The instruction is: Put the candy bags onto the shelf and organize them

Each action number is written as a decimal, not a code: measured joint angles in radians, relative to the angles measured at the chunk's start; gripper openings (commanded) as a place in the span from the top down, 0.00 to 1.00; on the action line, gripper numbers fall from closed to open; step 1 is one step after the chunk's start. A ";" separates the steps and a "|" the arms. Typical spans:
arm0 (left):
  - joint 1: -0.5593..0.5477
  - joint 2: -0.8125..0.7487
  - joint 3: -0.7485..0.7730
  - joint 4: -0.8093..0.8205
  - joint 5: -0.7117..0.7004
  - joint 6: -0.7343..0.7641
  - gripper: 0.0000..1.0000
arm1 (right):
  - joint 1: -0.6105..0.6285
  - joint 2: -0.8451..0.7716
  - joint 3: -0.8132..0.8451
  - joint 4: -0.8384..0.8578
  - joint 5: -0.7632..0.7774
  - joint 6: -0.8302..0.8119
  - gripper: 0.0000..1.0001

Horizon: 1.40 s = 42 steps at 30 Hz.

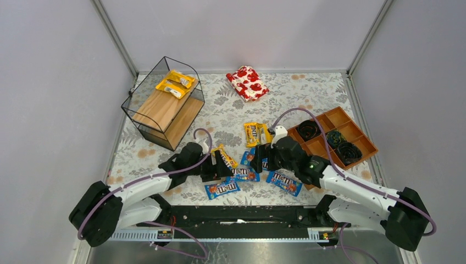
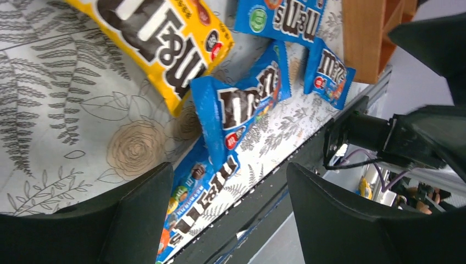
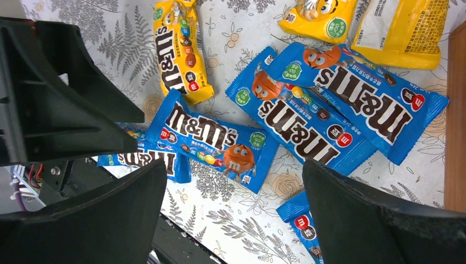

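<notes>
Progress is standing at an early stage: two yellow candy bags [image 1: 176,83] are lying on the upper board of the shelf [image 1: 163,110], which is sitting at the far-left corner of the tabletop [image 1: 308,93]. The rest, yellow and blue alike, are lying loose in a cluster near the middle of the near edge, some overlapping, well apart from the shelf. The left gripper [image 2: 231,187] is hovering low over a blue packet [image 2: 242,110] just beside a yellow packet [image 2: 159,38], its jaws standing apart and gripping nothing. The right gripper [image 3: 233,181] is hanging over the blue ones on the cluster's right side, jaws spread wide, likewise holding nothing. Judging by this, most of the work is remaining: each loose bag is waiting to be picked up, carried to the far-left corner and laid in order on the two boards, the lower one seemingly bare
</notes>
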 measured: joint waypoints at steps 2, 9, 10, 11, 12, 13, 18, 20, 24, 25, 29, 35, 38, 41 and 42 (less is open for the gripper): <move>-0.011 0.014 -0.010 0.009 -0.025 -0.011 0.22 | 0.000 -0.019 -0.005 -0.001 0.001 0.002 0.00; -0.046 0.100 -0.011 0.097 -0.082 -0.032 0.45 | 0.000 -0.060 -0.006 0.003 0.003 0.005 0.00; -0.048 0.117 -0.013 0.116 -0.085 -0.039 0.51 | 0.000 -0.063 -0.009 0.007 0.003 0.006 0.00; -0.049 0.132 -0.016 0.136 -0.086 -0.046 0.56 | 0.000 -0.066 -0.012 0.008 0.003 0.009 0.00; -0.050 0.149 -0.019 0.155 -0.089 -0.051 0.62 | 0.000 -0.066 -0.014 0.009 0.002 0.011 0.00; -0.052 0.162 -0.021 0.169 -0.090 -0.058 0.64 | 0.000 -0.066 -0.018 0.011 0.002 0.014 0.00; -0.076 0.185 -0.021 0.219 -0.101 -0.068 0.64 | 0.000 -0.076 -0.043 0.024 0.000 0.034 0.00; -0.083 0.189 -0.021 0.234 -0.104 -0.068 0.63 | 0.000 -0.084 -0.055 0.026 0.000 0.040 0.00; -0.090 0.220 -0.021 0.254 -0.112 -0.071 0.62 | 0.000 -0.100 -0.069 0.026 0.000 0.051 0.00; -0.091 0.229 -0.021 0.257 -0.114 -0.072 0.61 | 0.000 -0.103 -0.069 0.027 0.000 0.051 0.00; -0.093 0.236 -0.021 0.278 -0.115 -0.083 0.60 | 0.000 -0.116 -0.069 0.026 0.000 0.051 0.00; -0.095 0.236 -0.021 0.309 -0.123 -0.085 0.76 | 0.000 -0.121 -0.071 0.027 0.001 0.051 0.00; -0.095 0.236 -0.020 0.307 -0.127 -0.082 0.83 | 0.000 -0.120 -0.076 0.030 0.005 0.051 0.00; -0.095 0.236 -0.012 0.297 -0.133 -0.077 0.91 | 0.000 -0.116 -0.081 0.030 0.024 0.051 0.00; -0.095 0.236 -0.006 0.290 -0.134 -0.074 0.93 | 0.000 -0.113 -0.082 0.030 0.032 0.051 0.00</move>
